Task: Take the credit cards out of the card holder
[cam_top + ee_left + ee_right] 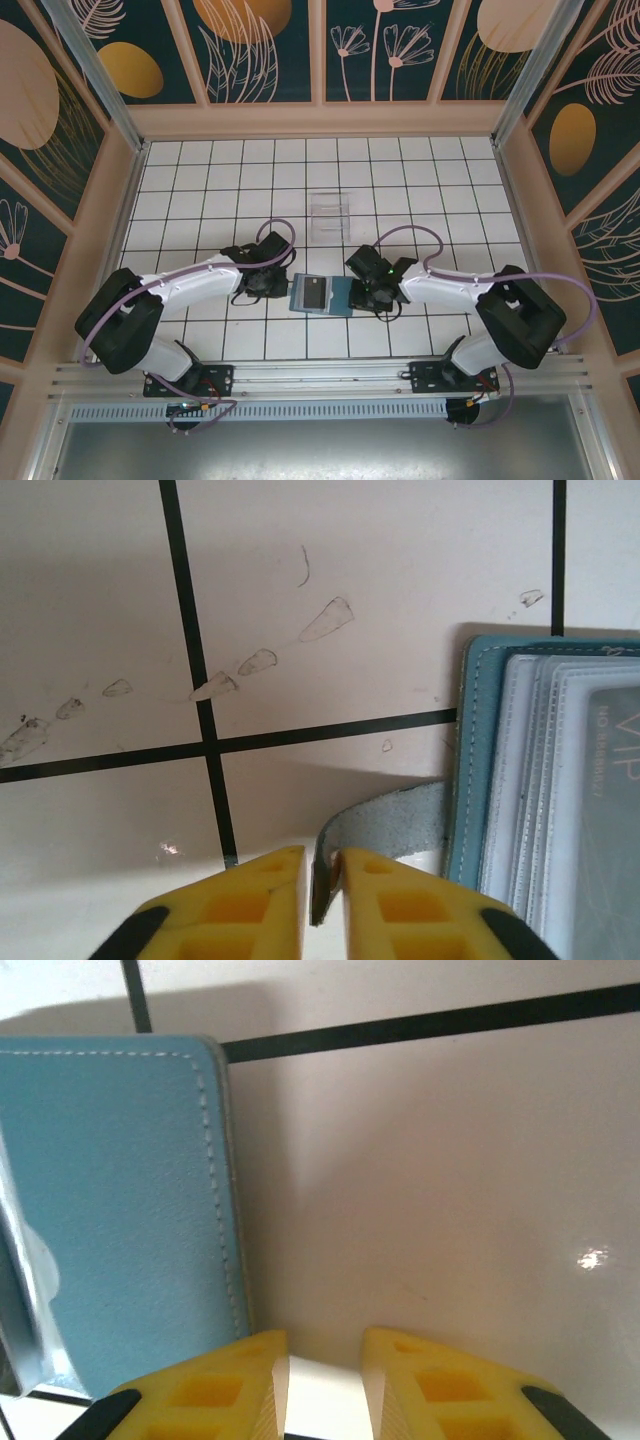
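The card holder (pixel 338 296) lay open and flat on the white tiled counter (pixel 400 170), near the arms and between the two pincers, its two panels side by side. A dark credit card (pixel 313 293) sat in the left panel. Farther back on the counter, well apart from it, stood a clear plastic box (pixel 328 215).

The left pincer (pixel 279 288) sat just beside the holder's left edge. In the left wrist view, its yellow fingers (pixel 250 900) stood only slightly apart, with the end of the holder's grey-blue strap (pixel 385 825) in the narrow gap. A sliver of light showed between the strap and one finger, so the left pincer (pixel 320 880) was not clamping it. To the right, the card holder (pixel 468 780) showed a stack of clear sleeves (pixel 540 780) with a grey credit card (pixel 612 770) marked VIP tucked inside.

The right pincer (pixel 365 294) sat at the holder's right edge. In the right wrist view, its fingers (pixel 430 1380) were parted a little, with bare counter (pixel 450 1160) between them and nothing held. The right pincer (pixel 322 1375) hung just right of the teal panel of the card holder (pixel 120 1190).
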`<state>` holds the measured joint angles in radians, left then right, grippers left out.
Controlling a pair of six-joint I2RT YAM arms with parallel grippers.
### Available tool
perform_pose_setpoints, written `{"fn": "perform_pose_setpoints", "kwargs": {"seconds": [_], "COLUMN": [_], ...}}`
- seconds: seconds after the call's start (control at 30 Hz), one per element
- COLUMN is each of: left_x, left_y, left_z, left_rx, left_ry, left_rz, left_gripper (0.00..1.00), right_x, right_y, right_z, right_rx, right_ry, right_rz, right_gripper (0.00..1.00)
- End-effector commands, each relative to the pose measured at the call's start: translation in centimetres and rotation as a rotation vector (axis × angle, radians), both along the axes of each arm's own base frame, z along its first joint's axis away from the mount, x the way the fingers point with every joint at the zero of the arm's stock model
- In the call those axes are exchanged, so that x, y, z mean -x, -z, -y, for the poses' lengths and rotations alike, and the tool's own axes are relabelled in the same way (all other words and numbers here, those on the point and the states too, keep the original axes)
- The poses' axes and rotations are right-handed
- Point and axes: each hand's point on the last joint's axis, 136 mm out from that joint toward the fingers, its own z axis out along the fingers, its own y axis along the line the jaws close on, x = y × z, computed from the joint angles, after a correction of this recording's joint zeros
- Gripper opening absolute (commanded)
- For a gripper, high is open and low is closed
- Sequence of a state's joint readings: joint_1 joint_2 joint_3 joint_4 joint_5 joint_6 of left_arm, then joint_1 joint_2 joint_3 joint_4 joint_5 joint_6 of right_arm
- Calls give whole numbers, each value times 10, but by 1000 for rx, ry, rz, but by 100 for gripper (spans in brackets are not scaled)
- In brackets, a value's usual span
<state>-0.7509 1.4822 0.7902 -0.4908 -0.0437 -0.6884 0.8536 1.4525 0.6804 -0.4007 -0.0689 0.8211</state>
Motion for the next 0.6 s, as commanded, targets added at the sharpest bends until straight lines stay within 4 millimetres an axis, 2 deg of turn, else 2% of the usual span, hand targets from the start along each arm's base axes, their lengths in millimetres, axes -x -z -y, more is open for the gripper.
{"fn": "perform_pose_setpoints", "kwargs": {"seconds": [0.0,0.13,0.27,0.43,0.57], "left_x": [-1,-11,-21,-26,-29], "left_y": [3,-14,-40,-71,-84], "left_z": [-11,-12,-6,19,35], "left_rx": [-39,-43,1,134,211], "left_ry": [-21,-36,-38,-6,17], "left_rz": [8,55,116,143,146], "left_gripper": [22,32,34,38,40], "right_x": [3,1,-3,-7,-11], "right_y": [14,9,-2,-18,-34], "right_z": [14,11,7,2,-1], "right_rx": [94,96,89,65,50], "right_ry": [4,-10,-18,-16,-10], "right_rz": [-14,-6,10,35,58], "right_gripper": [28,28,32,39,42]}}
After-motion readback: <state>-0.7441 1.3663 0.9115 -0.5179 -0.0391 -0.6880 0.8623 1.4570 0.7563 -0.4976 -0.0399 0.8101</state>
